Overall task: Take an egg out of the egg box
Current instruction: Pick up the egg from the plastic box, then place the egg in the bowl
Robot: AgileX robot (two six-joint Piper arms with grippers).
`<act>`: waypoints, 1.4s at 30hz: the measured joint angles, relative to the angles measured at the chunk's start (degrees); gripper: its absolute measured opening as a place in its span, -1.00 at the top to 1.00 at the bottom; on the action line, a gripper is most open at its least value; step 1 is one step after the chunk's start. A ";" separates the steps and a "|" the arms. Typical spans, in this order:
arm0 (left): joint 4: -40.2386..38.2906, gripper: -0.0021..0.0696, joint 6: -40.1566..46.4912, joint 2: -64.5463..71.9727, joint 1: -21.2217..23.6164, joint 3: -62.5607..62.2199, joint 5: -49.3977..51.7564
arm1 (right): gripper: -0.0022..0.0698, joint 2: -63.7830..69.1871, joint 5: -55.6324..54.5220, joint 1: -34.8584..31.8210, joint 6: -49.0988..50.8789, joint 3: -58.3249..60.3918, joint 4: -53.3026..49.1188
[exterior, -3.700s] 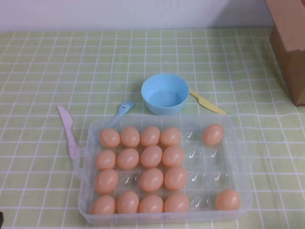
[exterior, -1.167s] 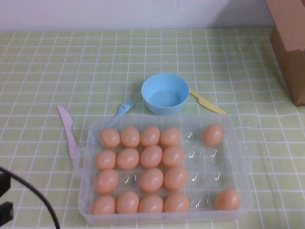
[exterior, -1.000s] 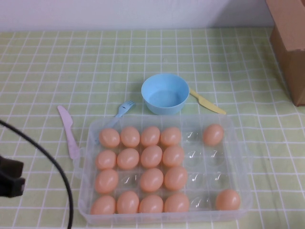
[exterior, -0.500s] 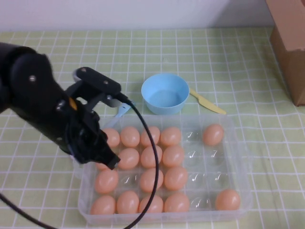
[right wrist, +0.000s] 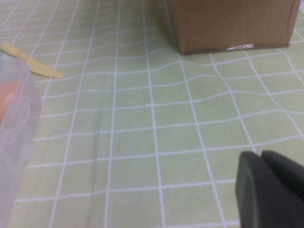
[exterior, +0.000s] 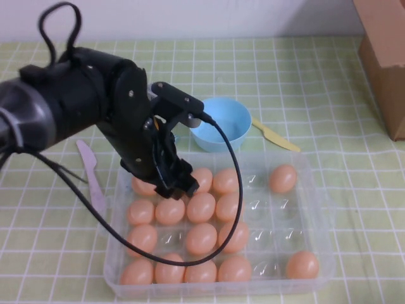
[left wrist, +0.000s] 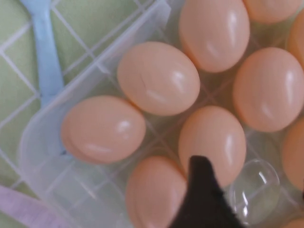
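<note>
A clear plastic egg box holds several tan eggs, with a few empty cups on its right side. My left gripper hangs over the box's back-left eggs. In the left wrist view the left gripper is open: one dark fingertip lies over the gap between two eggs, beside an empty cup, and holds nothing. My right gripper is shut and empty, low over the tablecloth to the right of the box; it is out of the high view.
A blue bowl, a yellow knife and a blue fork lie behind the box. A purple knife lies to its left. A cardboard box stands at the back right.
My left arm has swung in from the lower left and now reaches over the box's back-left eggs. The eggs have not moved.
</note>
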 joint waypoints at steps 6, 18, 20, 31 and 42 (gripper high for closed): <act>-0.49 -0.29 0.54 4.57 0.00 -0.25 -0.45 | 0.99 0.00 0.00 0.00 0.00 0.00 0.00; -0.94 -0.32 2.14 10.37 0.56 -0.38 -1.92 | 0.99 0.00 0.00 0.00 0.00 0.00 0.00; -0.94 -0.32 2.38 10.53 0.56 -0.38 -2.30 | 0.99 0.00 0.00 0.00 0.00 0.00 0.00; -1.07 -0.01 2.38 10.16 0.56 -1.68 -1.83 | 0.99 0.00 0.00 0.00 0.00 0.00 0.00; -0.43 -0.01 2.28 3.90 -2.31 -16.66 5.43 | 0.99 0.00 0.00 0.00 0.00 0.00 0.00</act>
